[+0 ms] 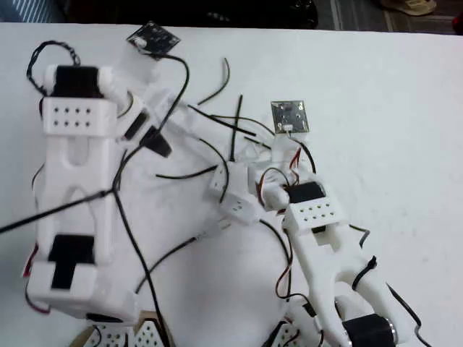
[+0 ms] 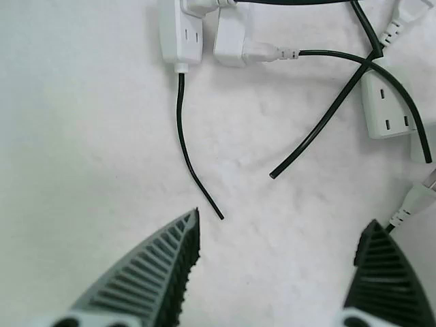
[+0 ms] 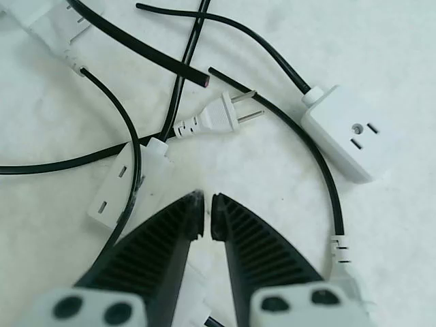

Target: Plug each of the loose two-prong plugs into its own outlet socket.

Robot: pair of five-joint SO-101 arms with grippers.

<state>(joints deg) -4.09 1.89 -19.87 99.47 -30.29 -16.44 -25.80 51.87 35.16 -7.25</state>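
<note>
Left jaws are spread wide with nothing between them. The left gripper hangs over bare white table. Right jaws are drawn together, tips all but touching, and nothing is seen pinched between them. The right gripper sits low over the tangle of cords.

Right wrist view:
- A loose two-prong plug lies flat just past the right gripper's tips, unplugged. Its prongs point toward the grounded outlet socket but stay apart from it.
- A two-slot socket block lies just beside one finger, with a black cord across its face.
- A cut cable end rests near the plug's prongs.

Left wrist view:
- A narrow socket lies well ahead of the open fingers. Its short black lead runs back to a cut tip near one fingertip.
- An angled white plug sits against that socket, inserted.
- A second socket body shows empty slots, with a black cord crossing over it.
- A further plug's strain relief lies near the other finger.

High view: the white sockets and plugs bunch mid-table, between the two arms.
</note>
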